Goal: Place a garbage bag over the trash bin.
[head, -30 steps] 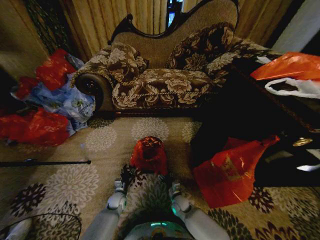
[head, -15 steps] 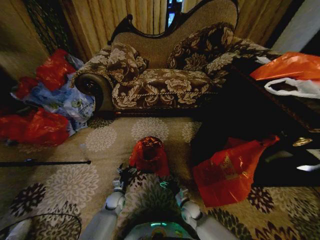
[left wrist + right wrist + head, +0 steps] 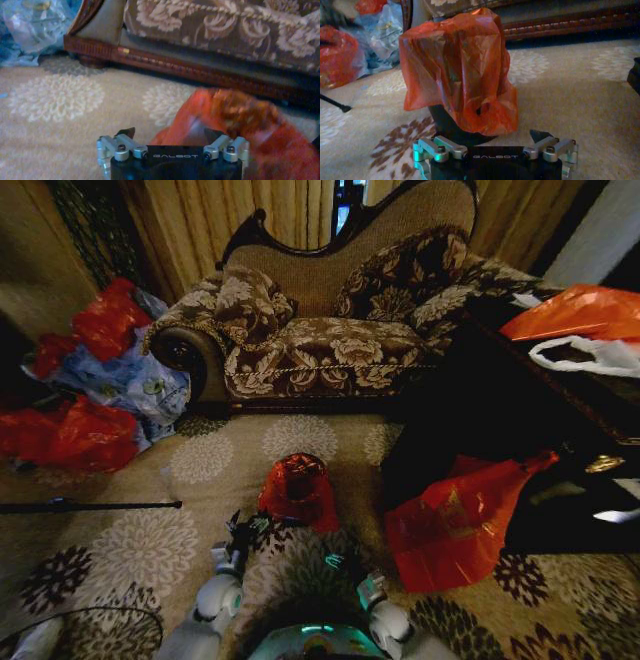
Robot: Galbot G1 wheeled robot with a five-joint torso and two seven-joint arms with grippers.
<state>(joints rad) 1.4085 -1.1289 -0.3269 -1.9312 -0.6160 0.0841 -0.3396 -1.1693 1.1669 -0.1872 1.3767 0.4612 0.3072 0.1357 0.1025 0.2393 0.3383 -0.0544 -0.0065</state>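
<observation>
Right wrist view: garbage bag [image 3: 457, 71] draped over trash bin [image 3: 445, 125] on carpet; thin, light, slippery film, best pinched at hem. Left gripper [image 3: 169, 134] and right gripper [image 3: 490, 140] both spread, empty.

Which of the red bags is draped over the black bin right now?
The small crinkly garbage bag on the carpet just ahead of both grippers; it covers the trash bin. The printed orange-red bag hangs farther right.

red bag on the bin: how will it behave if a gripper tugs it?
Probably floppy: the bag hangs in crinkled folds over the bin, so it would likely bunch instead of sliding whole. Its glossy film suggests slippery and very light. The bin looks small and mostly uncovered at its base, so a hard pull might tip or drag it.
</observation>
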